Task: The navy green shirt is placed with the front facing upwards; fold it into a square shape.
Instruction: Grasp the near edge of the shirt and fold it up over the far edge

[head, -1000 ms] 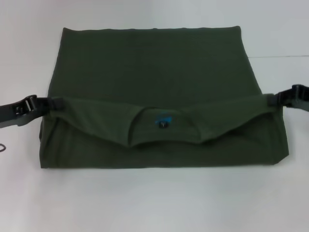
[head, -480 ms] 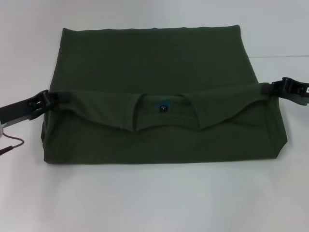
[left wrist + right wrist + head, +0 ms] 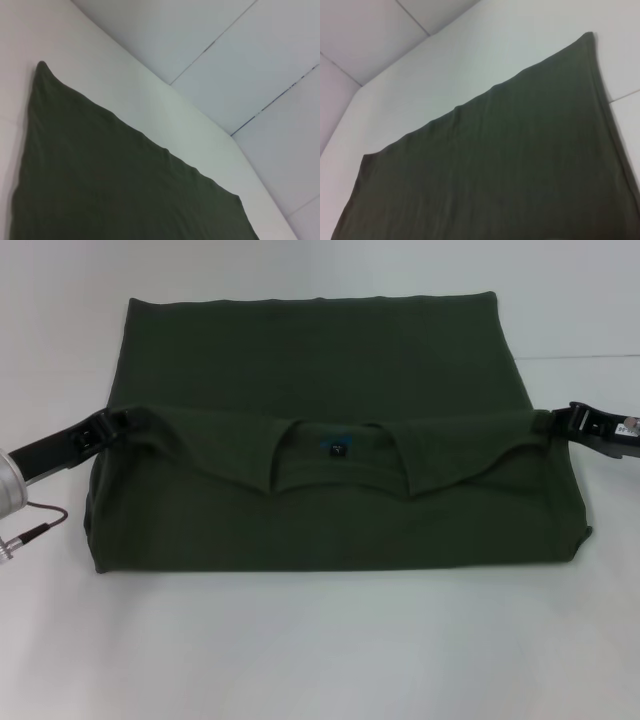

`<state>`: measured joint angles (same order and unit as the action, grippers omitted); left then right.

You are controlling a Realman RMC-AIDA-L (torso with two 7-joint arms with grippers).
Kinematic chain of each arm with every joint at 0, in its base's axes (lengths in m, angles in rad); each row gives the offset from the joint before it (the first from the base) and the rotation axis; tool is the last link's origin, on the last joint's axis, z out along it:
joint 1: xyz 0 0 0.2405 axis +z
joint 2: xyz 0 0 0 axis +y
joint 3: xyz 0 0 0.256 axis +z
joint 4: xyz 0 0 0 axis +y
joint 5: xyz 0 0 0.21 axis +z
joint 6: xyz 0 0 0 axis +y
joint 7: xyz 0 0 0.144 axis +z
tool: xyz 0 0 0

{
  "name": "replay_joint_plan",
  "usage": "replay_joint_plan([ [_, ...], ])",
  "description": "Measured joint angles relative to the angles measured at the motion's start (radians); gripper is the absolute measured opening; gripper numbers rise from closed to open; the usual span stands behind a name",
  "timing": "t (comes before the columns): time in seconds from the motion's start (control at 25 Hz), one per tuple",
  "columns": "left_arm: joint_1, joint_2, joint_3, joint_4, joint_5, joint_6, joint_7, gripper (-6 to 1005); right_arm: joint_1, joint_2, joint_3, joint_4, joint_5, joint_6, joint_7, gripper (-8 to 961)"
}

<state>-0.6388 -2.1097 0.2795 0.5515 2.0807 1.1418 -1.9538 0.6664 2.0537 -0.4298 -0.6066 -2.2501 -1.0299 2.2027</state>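
A: So, where do you see the navy green shirt (image 3: 320, 390) now?

B: You see it on the white table (image 3: 320, 660), folded across. The collar edge is lifted and carried over the lower layer, between your two grippers.

A: And the left gripper (image 3: 100, 427)?

B: It is at the left end of that lifted edge. Its fingers are closed together on the cloth of the navy green shirt, at the corner. A thin cable (image 3: 35, 520) hangs below the arm, apart from the fabric.

A: The right gripper (image 3: 565, 420)?

B: It pinches the opposite corner in the same way, clamped on the cloth. The edge sags between the two grippers, and the collar (image 3: 340, 455) with its blue neck label (image 3: 337, 447) sits about midway between them, facing up.

A: What do your wrist cameras give?

B: Only plain green fabric (image 3: 115, 185) lying flat beyond each hand (image 3: 510, 165), and the white table past it. The fingers themselves do not show there.
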Motion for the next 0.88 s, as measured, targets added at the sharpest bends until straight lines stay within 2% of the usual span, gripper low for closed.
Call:
replay_joint_plan([
  [0.24, -0.016, -0.004, 0.008, -0.032, -0.004, -0.068, 0.037, 49, 0.005, 0.004, -0.002, 0.019, 0.013, 0.035, -0.014, 129],
  [0.56, -0.036, -0.033, 0.008, -0.039, -0.010, -0.151, 0.086, 51, 0.015, 0.013, -0.015, 0.052, 0.013, 0.096, -0.036, 142],
  [0.88, -0.042, -0.043, 0.009, -0.040, -0.021, -0.183, 0.097, 57, 0.021, 0.023, -0.026, 0.062, 0.014, 0.146, -0.045, 155],
])
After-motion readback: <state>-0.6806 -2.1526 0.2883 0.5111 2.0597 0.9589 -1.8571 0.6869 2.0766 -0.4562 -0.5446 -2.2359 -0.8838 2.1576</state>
